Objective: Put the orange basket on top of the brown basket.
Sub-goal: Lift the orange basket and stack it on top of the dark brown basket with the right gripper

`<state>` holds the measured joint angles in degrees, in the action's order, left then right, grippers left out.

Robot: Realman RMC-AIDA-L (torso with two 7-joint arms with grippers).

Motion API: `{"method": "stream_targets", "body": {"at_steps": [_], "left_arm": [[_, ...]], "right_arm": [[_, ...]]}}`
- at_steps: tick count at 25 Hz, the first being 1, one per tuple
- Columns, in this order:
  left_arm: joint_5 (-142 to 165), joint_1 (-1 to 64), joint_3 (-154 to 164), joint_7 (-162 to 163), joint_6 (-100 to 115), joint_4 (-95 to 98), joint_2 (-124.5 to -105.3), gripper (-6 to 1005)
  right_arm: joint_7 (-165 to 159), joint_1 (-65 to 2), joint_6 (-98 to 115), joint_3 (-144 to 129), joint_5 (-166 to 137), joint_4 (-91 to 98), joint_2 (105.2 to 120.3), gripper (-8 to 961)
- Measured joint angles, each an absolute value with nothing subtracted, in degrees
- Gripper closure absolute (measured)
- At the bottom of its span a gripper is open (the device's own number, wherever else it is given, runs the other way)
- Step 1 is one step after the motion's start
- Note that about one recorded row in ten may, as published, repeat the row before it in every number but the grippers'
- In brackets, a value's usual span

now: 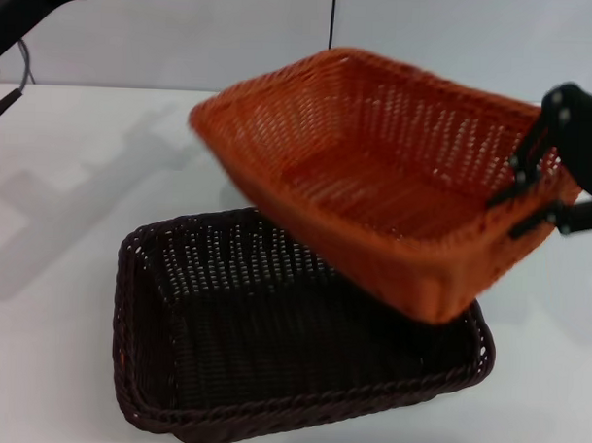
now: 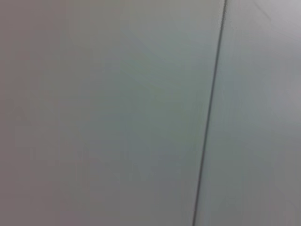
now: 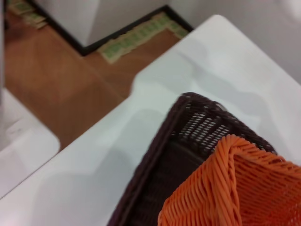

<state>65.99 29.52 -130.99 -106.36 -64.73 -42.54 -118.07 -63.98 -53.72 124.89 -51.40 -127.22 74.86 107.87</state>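
Note:
The orange basket hangs tilted in the air in the head view, its near side lower, over the far right part of the brown basket. The brown basket sits flat on the white table. My right gripper is shut on the orange basket's right rim. The right wrist view shows a corner of the orange basket above the brown basket's rim. My left arm is parked at the far left, away from both baskets. The left wrist view shows only a wall.
The table's edge and a brown floor beyond it show in the right wrist view. A wall with a dark vertical seam stands behind the table.

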Motion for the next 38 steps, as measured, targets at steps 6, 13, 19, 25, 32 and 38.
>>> {"method": "stream_targets", "body": {"at_steps": [6,13,19,25,32,38], "left_arm": [[64.4,28.4,-135.1,-107.1,-65.1,-43.3,-117.91,159],[64.0,28.0,-137.9,-107.2,-66.6,-43.3,-117.93,159],[64.0,28.0,-137.7,-107.7,-66.7,-42.7,-118.13,159],[63.9,27.8,-137.4,-107.8,-66.9,-42.3,-118.30,159],[63.9,27.7,-137.7,-107.8,-67.0,-42.1,-118.18,159],[63.4,27.4,-138.0,-108.6,-67.0,-42.0,-118.18,159]], "right_arm": [[-57.4,-52.0,125.0,-55.8,-127.0,75.6,107.53,752],[-47.4,-50.3,125.2,-60.0,-125.8,77.1,108.06,748],[-37.7,-49.8,125.0,-61.2,-125.8,76.8,108.64,744],[-32.3,-51.0,124.7,-60.6,-125.7,73.5,107.48,740],[-25.5,-52.7,124.8,-60.1,-124.1,67.7,105.72,736],[-23.0,-53.4,125.2,-58.3,-121.9,66.8,104.93,732]]}}
